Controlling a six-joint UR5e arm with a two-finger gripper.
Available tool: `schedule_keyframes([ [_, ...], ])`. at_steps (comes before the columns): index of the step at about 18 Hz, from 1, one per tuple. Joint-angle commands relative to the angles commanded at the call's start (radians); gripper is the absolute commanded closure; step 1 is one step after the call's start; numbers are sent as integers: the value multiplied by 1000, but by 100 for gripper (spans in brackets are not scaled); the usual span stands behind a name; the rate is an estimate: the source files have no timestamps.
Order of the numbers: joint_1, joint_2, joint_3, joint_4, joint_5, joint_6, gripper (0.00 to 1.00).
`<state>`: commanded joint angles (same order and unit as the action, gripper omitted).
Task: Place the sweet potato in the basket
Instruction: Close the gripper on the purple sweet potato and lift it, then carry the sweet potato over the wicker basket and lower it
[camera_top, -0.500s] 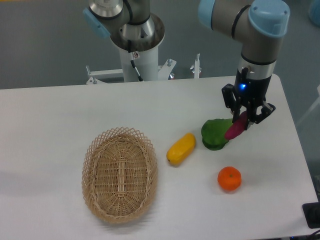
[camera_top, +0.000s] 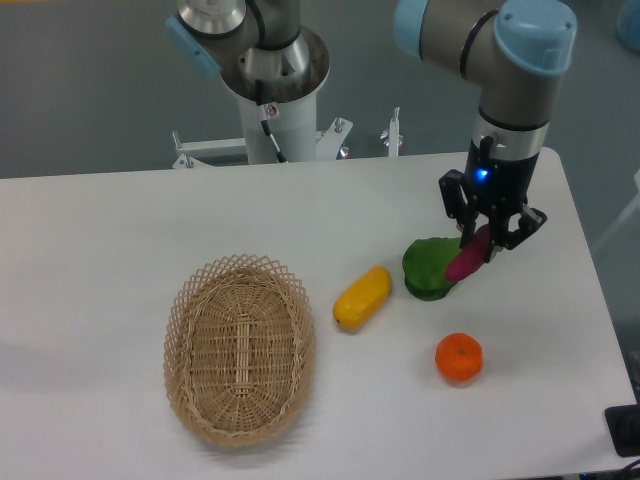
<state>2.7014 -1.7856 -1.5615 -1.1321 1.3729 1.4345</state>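
well, my pincer (camera_top: 484, 238) is clamped on the sweet potato (camera_top: 468, 256) at right of frame, above the green vegetable (camera_top: 430, 266). it hangs tilted; i could drop it crossing to the basket (camera_top: 240, 347) at lower left.

arm (camera_top: 515, 90): grey tubes | light-blue joint caps | black hand (camera_top: 487, 238) | blue LED

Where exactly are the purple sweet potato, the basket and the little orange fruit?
sweet potato (camera_top: 466, 259), fixed camera, its lower half below the gripper.
basket (camera_top: 240, 350), fixed camera, middle of its woven floor.
orange fruit (camera_top: 459, 358), fixed camera, its centre.
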Motion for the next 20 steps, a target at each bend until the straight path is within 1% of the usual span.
schedule_keyframes([
  [3, -35, 3, -8, 5, 3, -95, 75],
  [5, -81, -3, -12, 12, 8, -196, 75],
  [7, -126, -14, -28, 49, 9, -267, 75],
  [9, -164, -21, -66, 106, 12, -337, 75],
  [12, -231, -18, -141, 231, 12, -478, 75],
  [13, -250, -17, -159, 260, 12, -521, 75],
  [15, -291, -17, -193, 288, 14, -590, 74],
  [16, -310, -21, -199, 288, 21, -615, 74],
  [18, -368, -49, -195, 291, 67, -658, 74],
  [20, -431, -80, -187, 320, 126, -741, 74],
])
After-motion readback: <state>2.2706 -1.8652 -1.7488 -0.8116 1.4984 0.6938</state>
